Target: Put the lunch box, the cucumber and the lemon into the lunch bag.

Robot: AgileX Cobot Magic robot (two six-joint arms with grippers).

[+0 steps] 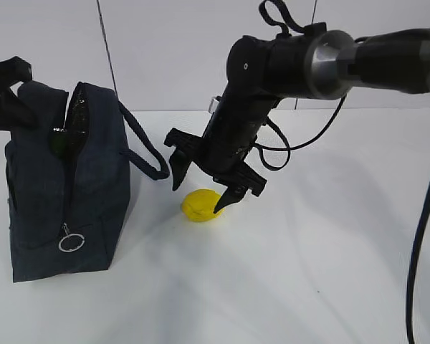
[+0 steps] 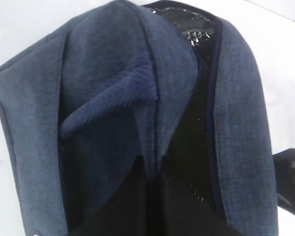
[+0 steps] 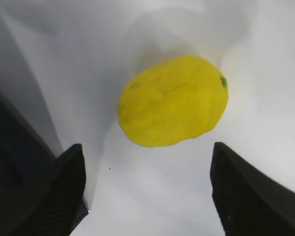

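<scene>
The navy lunch bag (image 1: pixel 64 201) stands at the left with its top unzipped, and it fills the left wrist view (image 2: pixel 103 98). My left gripper (image 1: pixel 3 97) is at its top left edge, shut on a fold of the fabric (image 2: pixel 152 157). A dark green rounded end (image 1: pixel 59 142), which looks like the cucumber, shows in the opening. The yellow lemon (image 1: pixel 199 204) lies on the table to the right of the bag. My right gripper (image 1: pixel 198 199) hangs just above it, open, one finger on each side (image 3: pixel 147 147), not touching the lemon (image 3: pixel 174 101). The lunch box is out of view.
A silver ring pull (image 1: pixel 71 242) hangs low on the bag's front. One looped handle (image 1: pixel 145 152) droops toward the lemon. The white table (image 1: pixel 308 272) runs on to the right and front. A black cable (image 1: pixel 423 236) hangs at the right edge.
</scene>
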